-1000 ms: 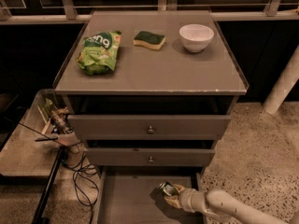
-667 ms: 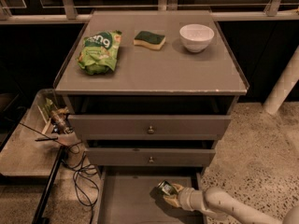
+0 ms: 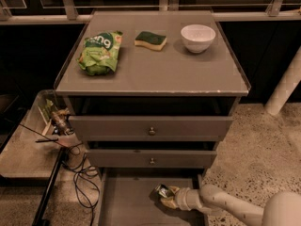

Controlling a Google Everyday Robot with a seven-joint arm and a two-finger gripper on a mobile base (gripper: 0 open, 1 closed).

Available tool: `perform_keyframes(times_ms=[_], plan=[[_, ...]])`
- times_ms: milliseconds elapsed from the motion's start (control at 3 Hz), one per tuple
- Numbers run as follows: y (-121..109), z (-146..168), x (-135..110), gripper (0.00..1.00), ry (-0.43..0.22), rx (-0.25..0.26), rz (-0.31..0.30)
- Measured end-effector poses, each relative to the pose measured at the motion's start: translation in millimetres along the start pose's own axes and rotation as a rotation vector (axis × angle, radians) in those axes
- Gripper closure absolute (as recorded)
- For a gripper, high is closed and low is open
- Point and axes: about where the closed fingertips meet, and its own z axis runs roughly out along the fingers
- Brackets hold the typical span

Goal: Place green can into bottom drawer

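The bottom drawer point(image 3: 127, 201) is pulled out at the foot of the grey cabinet, showing its flat grey floor. My gripper point(image 3: 165, 195) reaches in from the lower right, low over the drawer's right part. It is shut on the green can point(image 3: 163, 191), a small shiny can that shows at the gripper's tip, lying tilted just above or on the drawer floor. My pale arm point(image 3: 221, 202) runs off to the bottom right corner.
On the cabinet top point(image 3: 155, 74) lie a green snack bag point(image 3: 99, 52), a green-topped yellow sponge point(image 3: 150, 39) and a white bowl point(image 3: 198, 37). Two upper drawers with knobs point(image 3: 152, 131) are slightly ajar. Cables point(image 3: 80, 173) and a cluttered tray point(image 3: 33, 145) sit at the left.
The gripper with the can has moved down and a little to the left, lower into the drawer. Nothing else has moved.
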Motion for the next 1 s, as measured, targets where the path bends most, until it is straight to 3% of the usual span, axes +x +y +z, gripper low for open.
perform_keyframes(times_ms=[667, 1000], plan=[[4.9, 10.8, 5.9, 1.0, 0.024, -0.031, 0.006], [4.9, 10.8, 5.9, 0.82, 0.024, -0.031, 0.006]])
